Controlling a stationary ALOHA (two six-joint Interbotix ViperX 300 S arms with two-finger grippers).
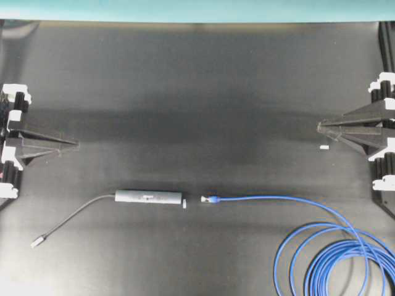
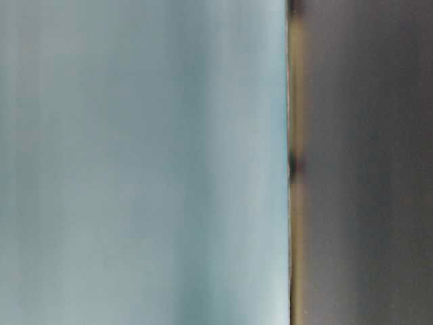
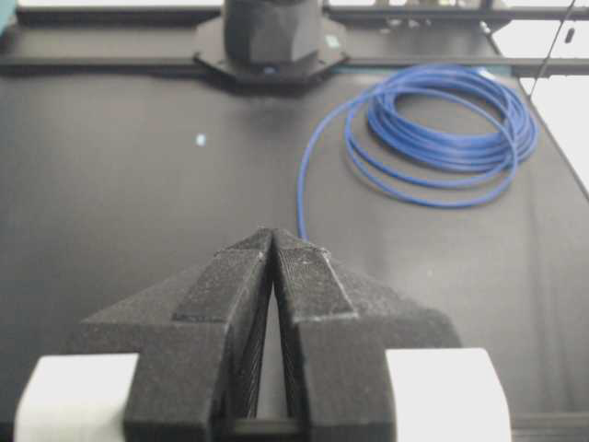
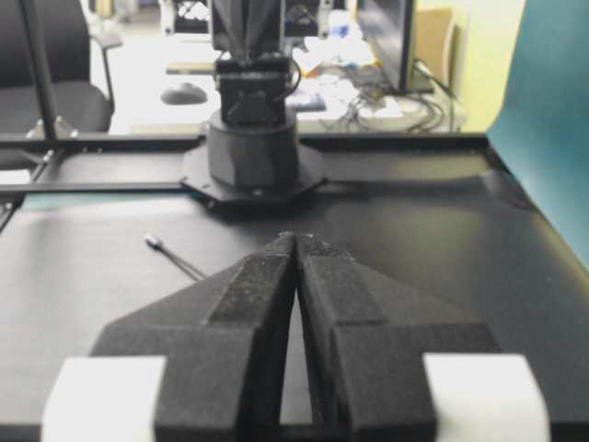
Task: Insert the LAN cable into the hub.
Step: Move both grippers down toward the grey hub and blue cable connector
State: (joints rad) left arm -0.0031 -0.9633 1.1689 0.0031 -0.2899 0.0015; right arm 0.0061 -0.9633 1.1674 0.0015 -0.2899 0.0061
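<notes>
both grippers parked at the mat edges, fingertips pressed together, holding nothing: left gripper (image 1: 74, 145), right gripper (image 1: 321, 127). well ahead of the left gripper and off to one side lies the hub (image 1: 148, 197), its grey cord (image 1: 77, 213) trailing back toward that arm's edge. ahead of the right gripper rests the lan cable (image 1: 271, 198), plug (image 1: 208, 200) just short of the hub's near end, apart, roughly in line. best to spread the right jaws first, pinch just behind the plug, pin the hub with the left, then slide straight in without tugging the coil (image 1: 345, 259).
</notes>
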